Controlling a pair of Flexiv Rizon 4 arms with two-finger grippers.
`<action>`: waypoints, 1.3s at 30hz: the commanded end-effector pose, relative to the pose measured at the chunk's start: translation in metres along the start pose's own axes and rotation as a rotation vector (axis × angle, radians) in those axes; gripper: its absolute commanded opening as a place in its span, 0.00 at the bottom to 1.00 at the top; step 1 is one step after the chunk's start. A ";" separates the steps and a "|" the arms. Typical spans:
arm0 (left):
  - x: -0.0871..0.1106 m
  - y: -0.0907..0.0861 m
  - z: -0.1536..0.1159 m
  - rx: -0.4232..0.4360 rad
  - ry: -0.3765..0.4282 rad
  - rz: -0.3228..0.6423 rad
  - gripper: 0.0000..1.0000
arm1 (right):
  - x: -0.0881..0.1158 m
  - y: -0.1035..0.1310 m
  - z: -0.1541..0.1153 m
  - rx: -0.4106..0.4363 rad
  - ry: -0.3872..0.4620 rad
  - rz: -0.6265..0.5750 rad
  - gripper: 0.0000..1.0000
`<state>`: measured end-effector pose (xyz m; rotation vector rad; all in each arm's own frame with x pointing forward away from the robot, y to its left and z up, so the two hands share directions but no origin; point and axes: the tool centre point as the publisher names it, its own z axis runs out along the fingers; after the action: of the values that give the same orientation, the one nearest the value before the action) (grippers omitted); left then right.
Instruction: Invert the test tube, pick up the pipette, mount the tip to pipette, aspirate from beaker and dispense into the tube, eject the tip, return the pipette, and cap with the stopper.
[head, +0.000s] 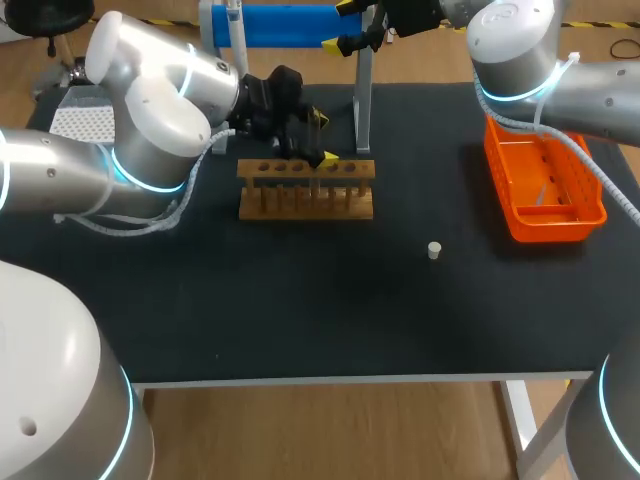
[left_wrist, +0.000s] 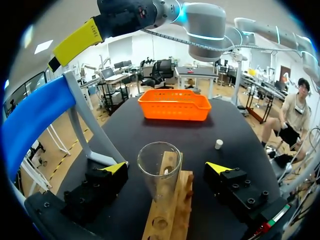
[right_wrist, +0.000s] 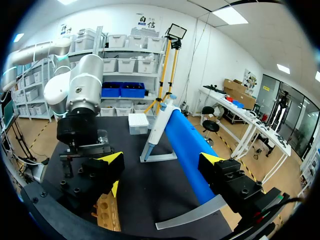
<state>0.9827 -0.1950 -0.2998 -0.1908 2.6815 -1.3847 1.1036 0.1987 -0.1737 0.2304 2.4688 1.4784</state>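
Tube (left_wrist: 158, 167): seemed thin glass, light, slippery, fragile; stood in rack (left_wrist: 172, 200).
Hold: probably mid-body, gently.
Left claw (head: 322, 138): apart beside the tube, not touching.
Right claw (right_wrist: 161, 159): apart.

Clear test tube (left_wrist: 159, 167) upright in wooden rack (left_wrist: 172, 212); white stopper (head: 434, 250) lying apart.

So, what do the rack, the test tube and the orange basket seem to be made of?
Rack: apparently wood, matte light brown with faint grain. Test tube: clear, glass or plastic, undecidable; the rack shows through it. Basket: probably moulded plastic, bright orange, slightly glossy, with slotted walls.
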 end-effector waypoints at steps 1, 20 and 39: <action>-0.001 0.000 0.000 -0.002 0.003 0.000 1.00 | 0.009 -0.005 -0.017 0.014 -0.005 -0.001 1.00; -0.001 0.000 0.000 -0.002 0.003 0.000 1.00 | 0.130 -0.086 -0.179 -0.011 -0.072 0.079 1.00; -0.001 0.000 0.000 -0.002 0.003 0.000 1.00 | 0.224 -0.172 -0.220 0.077 -0.084 0.086 1.00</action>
<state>0.9825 -0.1952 -0.2997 -0.1916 2.6813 -1.3838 0.8516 0.0011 -0.2579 0.4089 2.4911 1.3792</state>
